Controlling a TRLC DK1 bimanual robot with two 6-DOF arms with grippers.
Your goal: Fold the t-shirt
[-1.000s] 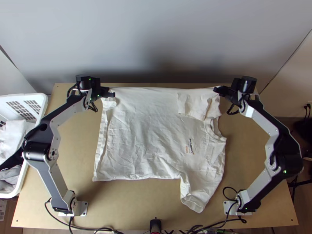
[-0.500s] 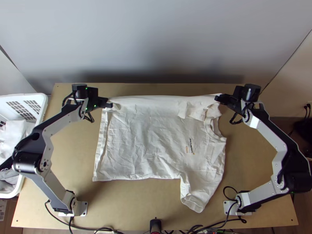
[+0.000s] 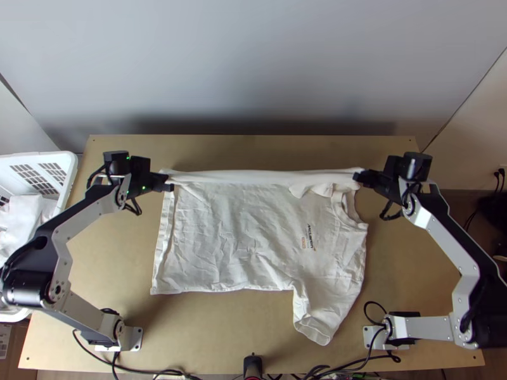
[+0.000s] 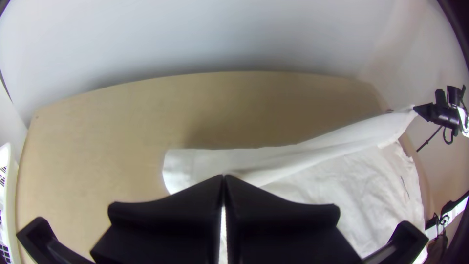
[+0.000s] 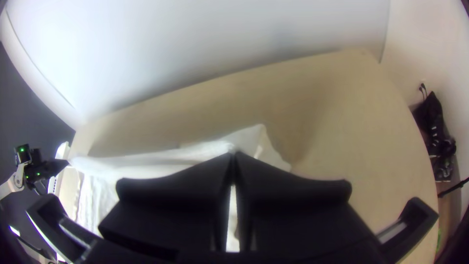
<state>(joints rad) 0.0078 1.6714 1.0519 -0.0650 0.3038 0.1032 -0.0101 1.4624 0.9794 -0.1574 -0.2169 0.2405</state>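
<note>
White t-shirt point(image 3: 222, 234) lies mid-frame on the wooden surface point(image 3: 209, 329); the left gripper point(image 4: 223, 177) pinches its far edge at upper left, the right gripper point(image 5: 233, 155) at upper right; so far apart, they likely keep that edge taut for an even fold.

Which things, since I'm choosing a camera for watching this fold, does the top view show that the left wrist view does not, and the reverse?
Top view: the left arm's base and the clothes in the basket.

Left wrist view: how the left hand closes, its two fingers meeting at the tips on the shirt.

Both: the shirt's stretch between the hands, the right hand, the table.
</note>
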